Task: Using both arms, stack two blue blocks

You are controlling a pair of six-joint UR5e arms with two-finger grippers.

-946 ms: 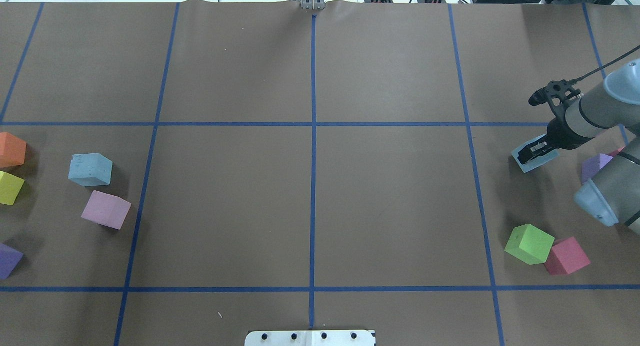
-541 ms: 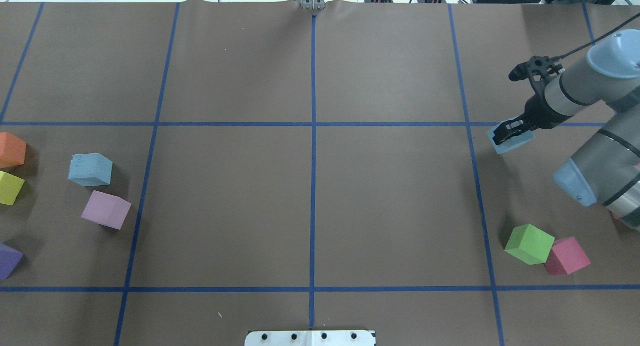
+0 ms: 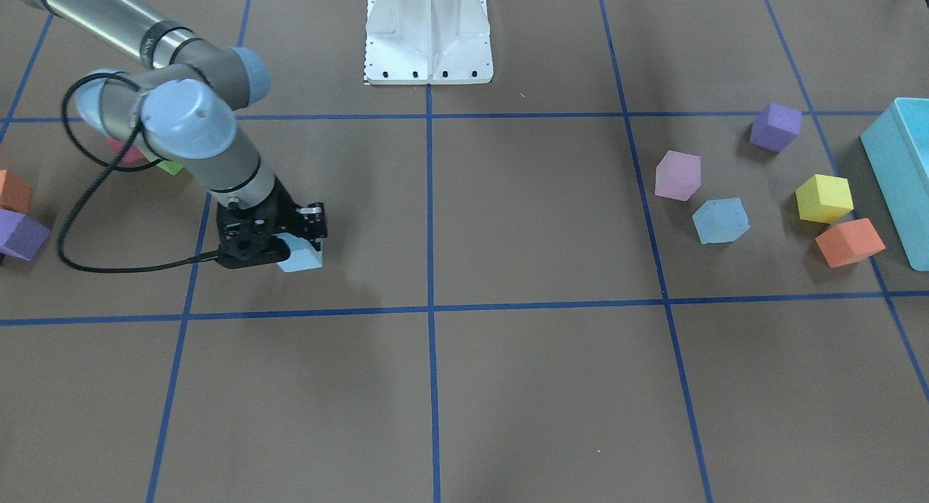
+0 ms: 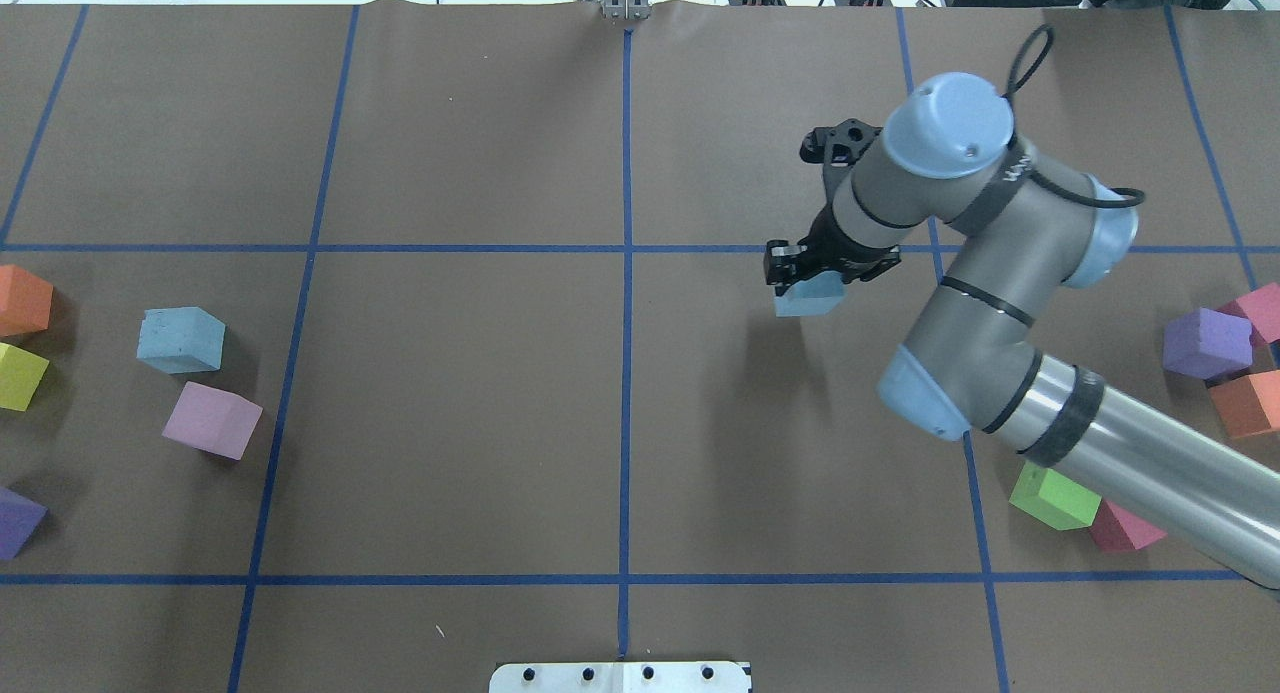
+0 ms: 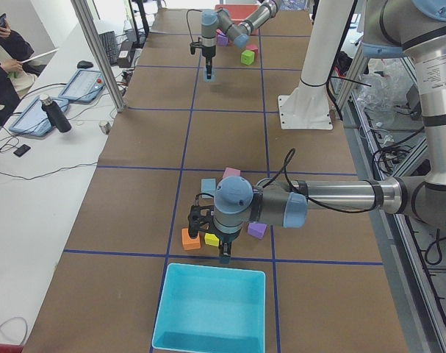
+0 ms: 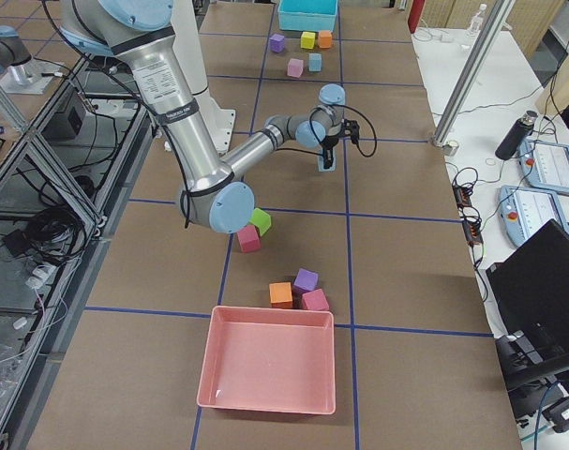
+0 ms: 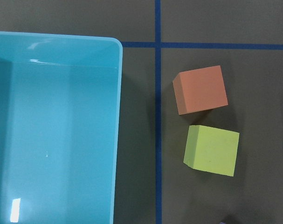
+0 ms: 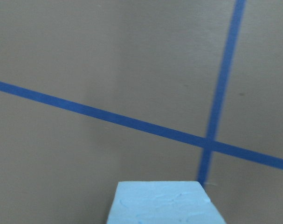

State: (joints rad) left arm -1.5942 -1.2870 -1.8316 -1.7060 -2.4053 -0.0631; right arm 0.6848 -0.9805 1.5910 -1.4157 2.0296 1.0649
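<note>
Right of centre, our right gripper (image 4: 798,273) clamps one blue block (image 4: 812,300) above the table (image 4: 450,423). The second block (image 4: 180,340), of two, sits far left. Whether our left gripper (image 5: 224,254) is open we cannot tell.

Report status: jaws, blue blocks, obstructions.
Right gripper shut on held blue block. Left gripper near turquoise box, jaws unreadable. Other blue block on table, pink cube close beside.

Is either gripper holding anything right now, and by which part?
The right gripper holds a blue block, pinched by its upper sides. The left gripper holds nothing.
</note>
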